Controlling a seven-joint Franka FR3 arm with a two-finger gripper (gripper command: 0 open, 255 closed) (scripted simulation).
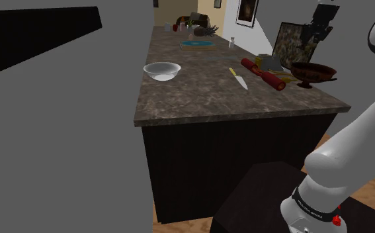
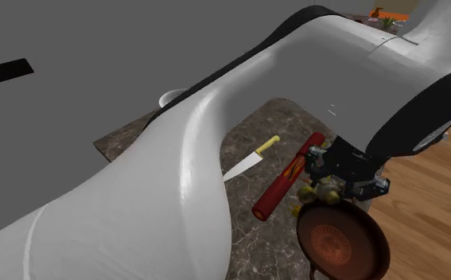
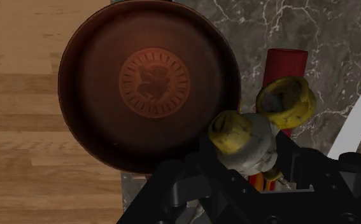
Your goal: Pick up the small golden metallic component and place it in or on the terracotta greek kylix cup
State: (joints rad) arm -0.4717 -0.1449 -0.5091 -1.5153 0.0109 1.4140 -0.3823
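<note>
**A:** How is the arm standing?

**B:** It is reaching out over the stone counter (image 1: 199,99). The gripper (image 2: 335,181) is hanging above the dark reddish-brown kylix cup (image 3: 150,83) and pointing down at it.

**A:** What is lying around the cup?

**B:** A red cylinder (image 2: 283,187) is lying just beside the cup. A yellow-handled knife (image 2: 249,161) is lying beyond that, and a white bowl (image 1: 162,70) is sitting well apart from the cup. Nothing is standing between the gripper and the cup.

**A:** And the golden component (image 3: 258,127)?

**B:** The black fingers are not holding it. It is resting on the counter beside the cup, on the cylinder's side.
</note>
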